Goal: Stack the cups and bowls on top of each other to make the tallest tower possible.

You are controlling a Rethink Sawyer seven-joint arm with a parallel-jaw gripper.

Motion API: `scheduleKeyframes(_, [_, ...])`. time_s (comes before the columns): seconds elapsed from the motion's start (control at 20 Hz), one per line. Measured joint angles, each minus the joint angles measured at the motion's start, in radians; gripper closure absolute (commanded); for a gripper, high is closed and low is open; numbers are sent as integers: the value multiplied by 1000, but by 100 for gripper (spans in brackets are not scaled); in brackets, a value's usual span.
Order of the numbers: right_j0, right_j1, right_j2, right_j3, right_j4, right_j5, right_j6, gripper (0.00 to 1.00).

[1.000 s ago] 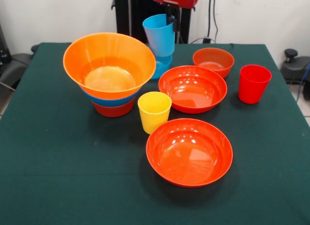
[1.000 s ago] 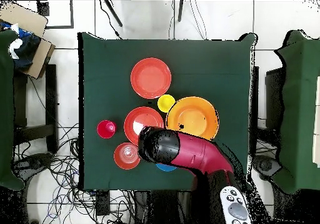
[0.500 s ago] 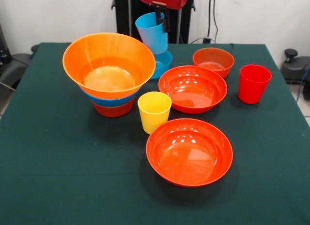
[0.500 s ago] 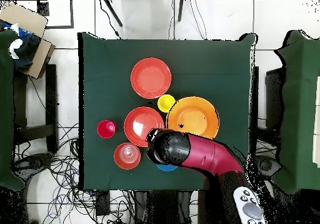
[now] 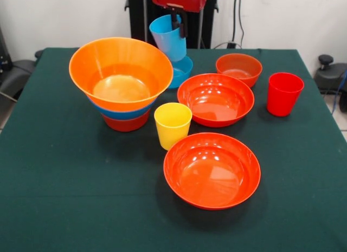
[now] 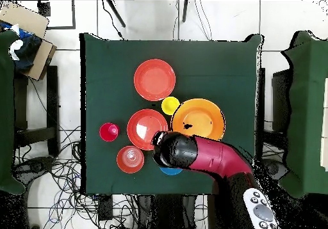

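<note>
Hanging tilted at 12 o'clock of the front view: light blue cup (image 5: 168,38), rim pinched by the gripper (image 5: 177,24), fingers closed on the cup wall, lifted clear above the small blue bowl (image 5: 181,71).
Small blue bowl: on the green table (image 5: 65,198), just behind the tower, partly hidden by it; in the overhead view only a sliver showing under the arm (image 6: 205,156).
Tower (image 5: 122,81): huge orange bowl (image 5: 120,68) uppermost, large blue bowl (image 5: 123,112) showing as a band beneath it, small red-orange base bowl (image 5: 127,123) at the bottom; at 10 o'clock from table centre in the front view.
Yellow cup (image 5: 172,124): upright, just beside the tower at its 4 o'clock.
Wide red-orange bowl, farther (image 5: 215,99): at 2 o'clock of the yellow cup, close to it.
Wide red-orange bowl, nearer (image 5: 211,169): at 5 o'clock of the yellow cup, near it; whether touching, cannot tell.
Small red-orange bowl at the back (image 5: 238,68): at 1 o'clock of the farther wide bowl, close to its rim.
Red cup (image 5: 284,93): upright, at 3 o'clock of the farther wide bowl, apart from it.
Table surround in the overhead view: tiled floor with loose cables (image 6: 61,169); cardboard box (image 6: 29,31) at 10 o'clock.
</note>
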Motion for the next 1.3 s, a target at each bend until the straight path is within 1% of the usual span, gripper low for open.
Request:
scheduleKeyframes(0.25, [13, -15, 11, 1, -1, 0, 0, 100])
scheduleKeyframes(0.4, [37, -45, 11, 2, -1, 4, 0, 100])
scheduleKeyframes(0.5, [67, -86, 11, 3, -1, 22, 0, 100])
scheduleKeyframes(0.85, [111, -150, 11, 3, 0, 49, 0, 100])
scheduleKeyframes(1.05, [119, -176, 11, 3, 2, 89, 0, 100])
scheduleKeyframes(1.3, [113, -182, 11, 3, 1, 113, 0, 100])
